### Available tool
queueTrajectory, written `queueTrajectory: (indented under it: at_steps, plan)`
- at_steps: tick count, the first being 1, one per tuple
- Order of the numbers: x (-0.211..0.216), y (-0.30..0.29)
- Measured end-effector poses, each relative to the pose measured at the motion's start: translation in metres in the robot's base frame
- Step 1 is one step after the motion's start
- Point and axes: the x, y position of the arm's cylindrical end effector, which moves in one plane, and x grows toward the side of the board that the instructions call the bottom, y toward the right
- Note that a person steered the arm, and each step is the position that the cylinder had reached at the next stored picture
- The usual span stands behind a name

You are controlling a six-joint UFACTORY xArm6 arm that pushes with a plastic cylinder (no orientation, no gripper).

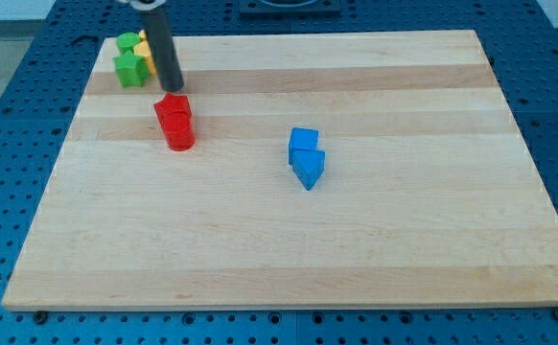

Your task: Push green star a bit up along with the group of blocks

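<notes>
The green star (130,69) sits near the board's top left corner. A second green block (127,43) lies just above it, and yellow blocks (144,50) lie to its right, partly hidden by the rod. My tip (172,86) rests on the board just right of the green star and the yellow blocks, and just above the red blocks. Two red blocks (174,122) sit together below the tip, the lower one a cylinder.
Two blue blocks (306,157) sit together near the middle of the wooden board (356,249). The green and yellow group lies close to the board's top left edge. A blue perforated table (11,115) surrounds the board.
</notes>
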Motion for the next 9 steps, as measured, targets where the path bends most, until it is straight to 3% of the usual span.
queueTrajectory:
  at_steps: [2, 5, 9]
  plan:
    - [0.012, -0.057]
    - [-0.022, -0.069]
    - [-0.03, -0.072]
